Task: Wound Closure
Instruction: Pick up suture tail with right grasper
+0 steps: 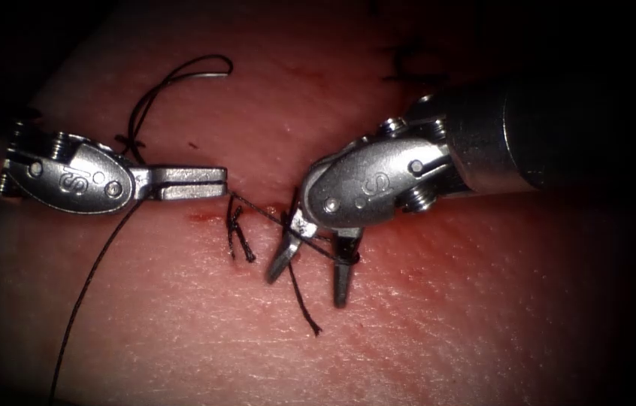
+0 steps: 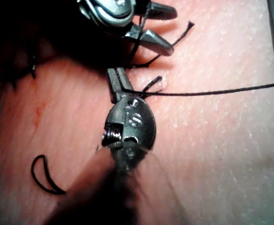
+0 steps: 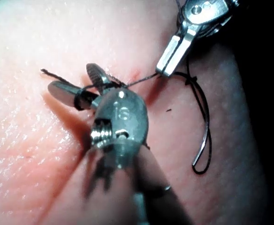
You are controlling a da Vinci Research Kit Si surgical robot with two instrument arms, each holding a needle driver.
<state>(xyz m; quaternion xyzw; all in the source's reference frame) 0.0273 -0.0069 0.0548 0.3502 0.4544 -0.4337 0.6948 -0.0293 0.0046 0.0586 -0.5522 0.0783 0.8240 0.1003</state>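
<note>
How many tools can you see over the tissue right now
2. The left tool sits left of the cut, jaws shut on the thread. The right tool comes in from the right, jaws open astride the taut thread at the cut.

Two grippers (image 1: 183, 183) (image 1: 310, 267); one needle (image 1: 183, 75), one thread (image 1: 89, 293), one tissue (image 1: 483, 316)
</note>
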